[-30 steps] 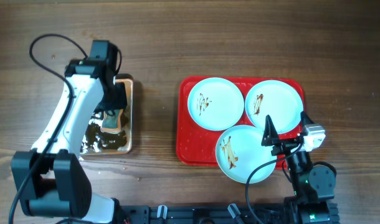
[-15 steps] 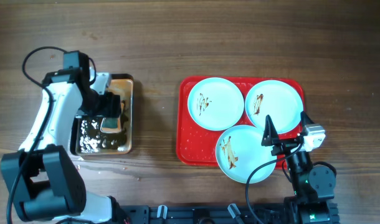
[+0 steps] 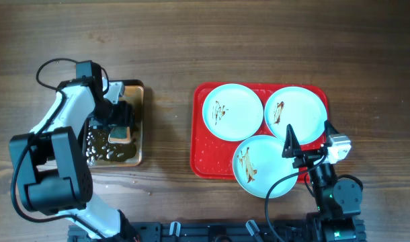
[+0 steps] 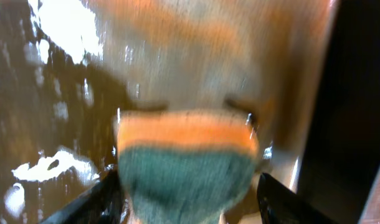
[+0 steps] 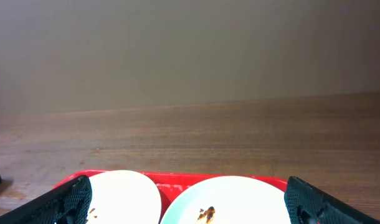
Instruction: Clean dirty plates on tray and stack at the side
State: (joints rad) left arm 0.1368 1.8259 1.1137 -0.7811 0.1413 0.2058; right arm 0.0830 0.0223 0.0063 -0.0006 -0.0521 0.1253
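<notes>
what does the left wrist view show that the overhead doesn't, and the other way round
Only the left wrist view: the sponge up close, orange layer over green, with the left gripper fingers on either side of it. Only the overhead: the red tray holding three brown-smeared plates, plus the right arm. Both: the sponge lying on the wet metal tray.

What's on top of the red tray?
Three plates with brown smears. The front plate hangs over the tray edge. They cover most of the tray, so whatever lies underneath is hidden.
</notes>
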